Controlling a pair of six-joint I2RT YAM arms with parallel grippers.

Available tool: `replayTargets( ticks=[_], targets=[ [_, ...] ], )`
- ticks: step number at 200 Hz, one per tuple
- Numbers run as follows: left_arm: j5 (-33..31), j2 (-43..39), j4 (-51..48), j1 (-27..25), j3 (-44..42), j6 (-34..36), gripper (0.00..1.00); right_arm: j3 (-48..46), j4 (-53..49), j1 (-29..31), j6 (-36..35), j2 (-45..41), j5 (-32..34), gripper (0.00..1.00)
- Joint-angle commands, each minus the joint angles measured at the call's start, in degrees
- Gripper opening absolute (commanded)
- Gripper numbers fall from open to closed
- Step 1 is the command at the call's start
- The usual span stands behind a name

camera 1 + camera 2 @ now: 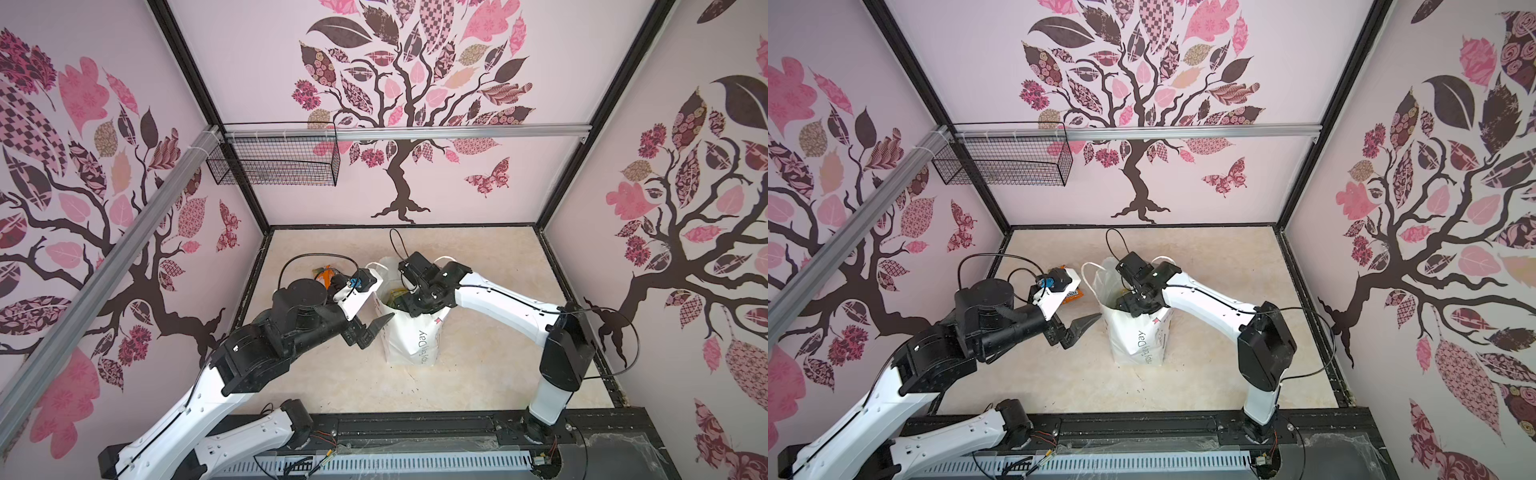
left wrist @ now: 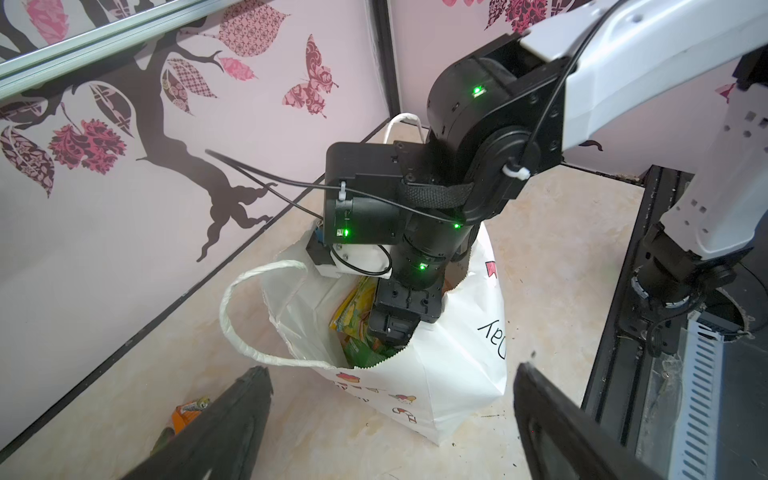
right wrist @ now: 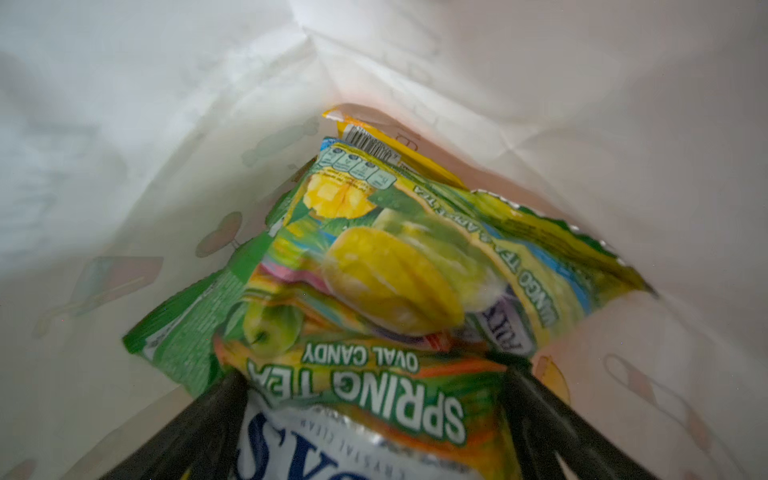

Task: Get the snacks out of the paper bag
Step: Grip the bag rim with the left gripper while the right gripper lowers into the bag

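The white paper bag (image 1: 415, 345) (image 1: 1138, 345) (image 2: 457, 374) stands upright mid-table. My right gripper (image 3: 376, 374) reaches down inside it and is open; its black fingers straddle a green-yellow snack packet (image 3: 374, 270) marked "SPRING TEA OVAL CANDY". A yellow packet (image 3: 374, 137) lies behind it. In both top views the bag hides the right fingertips. My left gripper (image 1: 374, 330) (image 1: 1077, 330) (image 2: 390, 374) hangs open and empty just left of the bag, above the table. An orange packet (image 1: 324, 274) (image 1: 1073, 296) (image 2: 187, 415) lies on the table beyond the left wrist.
A black wire basket (image 1: 274, 162) (image 1: 1005, 162) hangs from the back rail at upper left. A slanted aluminium bar (image 1: 104, 282) crosses the left side. Patterned walls enclose three sides, and a black track (image 1: 415, 428) runs along the front edge.
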Motion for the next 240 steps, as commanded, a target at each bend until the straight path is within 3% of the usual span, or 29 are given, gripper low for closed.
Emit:
replayTargets(
  ticks=[1,31,70,110,175,218,240],
  targets=[
    [-0.4,0.1,2.1,-0.1,-0.9,0.6,0.93,0.8,-4.5,0.5,-0.8,2.8,-2.1,0.98],
    [-0.3,0.3,2.9,-0.1,-0.9,0.9,0.93,3.5,-3.9,-0.3,-0.1,-0.7,-5.9,0.99],
    [0.0,1.1,3.2,-0.1,-0.5,1.3,0.93,4.4,-2.1,-3.0,0.2,-4.8,0.3,0.99],
    [-0.4,0.4,4.0,-0.1,-1.9,1.4,0.93,0.5,-1.2,-6.5,-1.1,-4.0,-0.2,1.00],
    [-0.8,0.5,4.4,-0.1,-2.3,1.3,0.93,-2.7,-1.9,-6.2,0.0,-3.0,-4.4,0.99],
    [-0.8,0.5,4.5,-0.1,-2.5,0.9,0.93,-5.3,-1.1,-3.9,0.9,-2.1,1.0,0.99],
    [-1.2,0.5,4.5,-0.1,-2.6,0.7,0.93,-5.0,-1.3,-3.7,1.0,-1.4,0.5,0.91]
  ],
)
